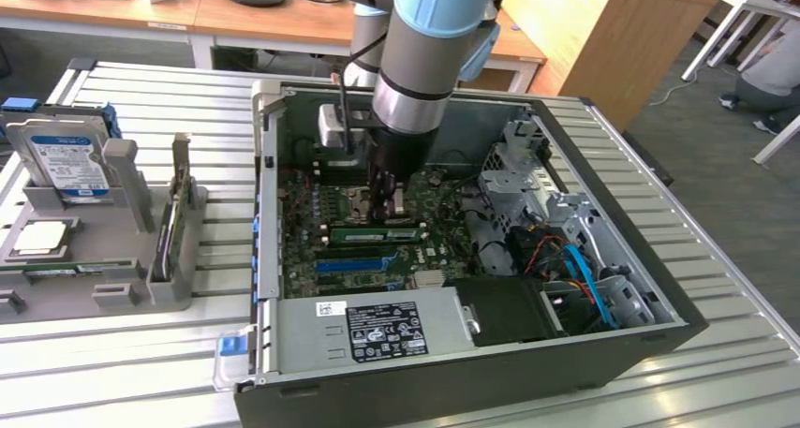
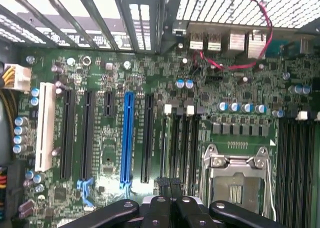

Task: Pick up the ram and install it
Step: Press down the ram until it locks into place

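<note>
The ram (image 1: 375, 233), a narrow green stick with a white label, sits edge-up in a memory slot on the motherboard (image 1: 313, 213) inside the open computer case (image 1: 269, 166). My gripper (image 1: 386, 199) hangs down into the case just behind it, by the processor socket. The wrist view shows my gripper (image 2: 170, 184) with its black fingertips pressed together and nothing between them, low over the row of black memory slots (image 2: 181, 143). From that angle I cannot make out the stick's thin top edge.
A grey fixture (image 1: 125, 278) at the exterior view's left holds a silver hard drive (image 1: 69, 161) and a square processor chip (image 1: 40, 239). Inside the case are the power supply (image 1: 375, 330), a metal drive cage (image 1: 525, 170), blue cables (image 1: 582, 269) and a blue slot (image 2: 127, 135).
</note>
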You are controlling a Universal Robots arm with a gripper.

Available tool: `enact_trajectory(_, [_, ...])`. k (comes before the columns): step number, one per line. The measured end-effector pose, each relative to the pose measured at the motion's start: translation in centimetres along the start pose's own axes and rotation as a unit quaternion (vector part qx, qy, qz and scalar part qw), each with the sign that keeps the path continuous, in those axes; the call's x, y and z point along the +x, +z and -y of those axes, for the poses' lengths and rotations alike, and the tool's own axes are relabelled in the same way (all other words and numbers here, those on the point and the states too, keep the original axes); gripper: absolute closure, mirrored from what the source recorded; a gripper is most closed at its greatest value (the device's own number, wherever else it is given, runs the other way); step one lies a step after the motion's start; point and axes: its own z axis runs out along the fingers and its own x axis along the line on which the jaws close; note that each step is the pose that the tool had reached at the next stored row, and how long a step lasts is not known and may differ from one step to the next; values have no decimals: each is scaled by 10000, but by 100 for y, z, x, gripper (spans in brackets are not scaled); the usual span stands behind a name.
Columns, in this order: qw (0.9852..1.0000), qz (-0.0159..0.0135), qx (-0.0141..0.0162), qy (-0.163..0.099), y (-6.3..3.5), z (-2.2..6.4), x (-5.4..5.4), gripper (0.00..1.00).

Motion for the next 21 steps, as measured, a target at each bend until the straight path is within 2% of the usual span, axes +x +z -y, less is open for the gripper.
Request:
enact_trajectory(12, [10000, 0, 3, 0, 4, -150, -9, 89])
enact_trajectory(21, [10000, 0, 3, 1, 5, -175, -10, 89])
